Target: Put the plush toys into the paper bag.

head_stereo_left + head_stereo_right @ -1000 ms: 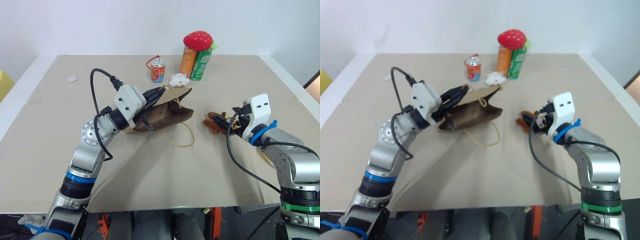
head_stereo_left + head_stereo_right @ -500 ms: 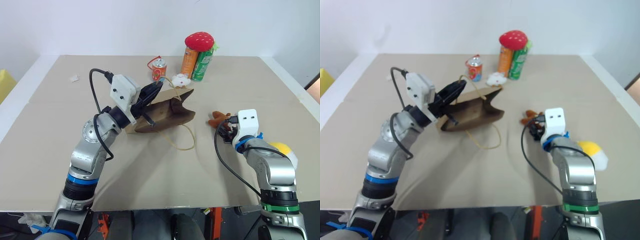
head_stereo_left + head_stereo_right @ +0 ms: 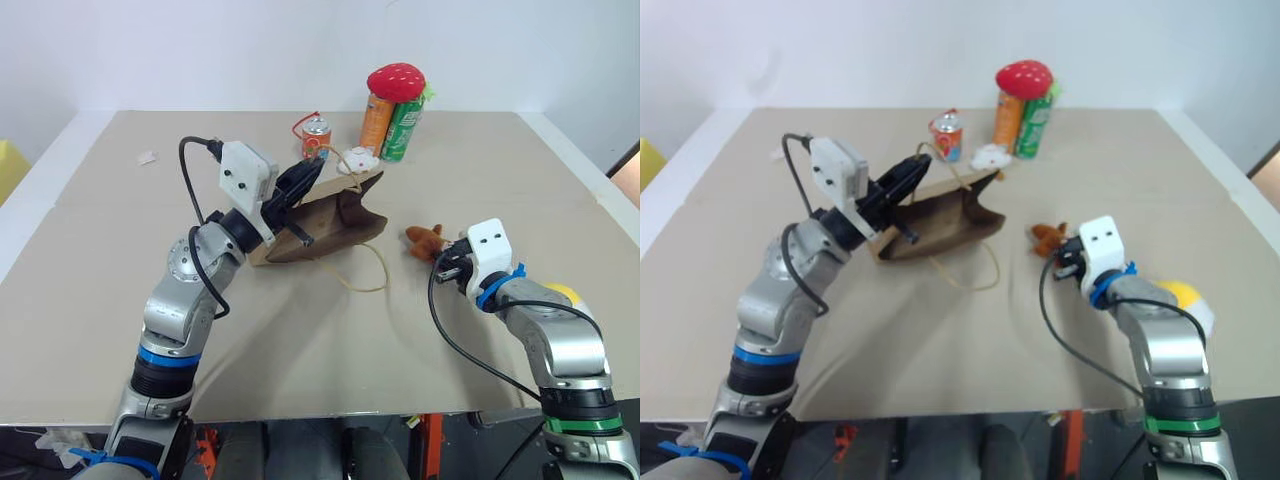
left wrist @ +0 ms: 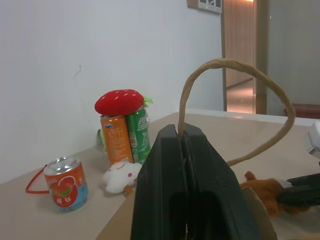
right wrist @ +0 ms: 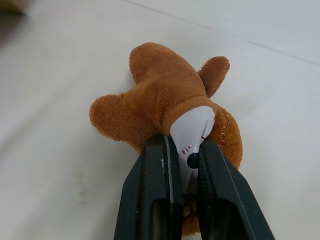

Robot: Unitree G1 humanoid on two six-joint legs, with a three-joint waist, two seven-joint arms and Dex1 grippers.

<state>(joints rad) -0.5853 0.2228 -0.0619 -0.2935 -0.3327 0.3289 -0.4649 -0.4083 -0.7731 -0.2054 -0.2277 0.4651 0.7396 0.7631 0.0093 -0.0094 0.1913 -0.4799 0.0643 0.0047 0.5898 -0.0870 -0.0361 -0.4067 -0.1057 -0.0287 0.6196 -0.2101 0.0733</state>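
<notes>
The left gripper point(image 3: 312, 170) is clamped shut on the bag's point(image 3: 330, 225) cord handle point(image 4: 227, 95), which loops up over its fingers in the left wrist view. It holds the handle lifted, so the bag lies on its side on the table point(image 3: 100, 230) w/ its mouth opening toward the robot's right. Behind the bag stand a small can point(image 3: 316, 138), a white plush point(image 3: 356, 160), and two tall cans point(image 3: 392, 125) w/ a red strawberry plush point(image 3: 396, 82) on top.

Right of the bag, well apart from the mouth, the right gripper point(image 5: 182, 160) has its fingers pinched on the monkey point(image 5: 165, 105) – they squeeze its pale face piece, brown body sticking out past the tips. The monkey sits just off the table, its long axis roughly along the fingers, pointing toward the bag.

So the key relation: the mouth lies to the left of the held monkey, and the right arm is the near one – probably a straight carry leftward into the opening.

The yellow toy point(image 3: 562, 292) lies by the right forearm, near the table's right edge, not yet bagged.
</notes>
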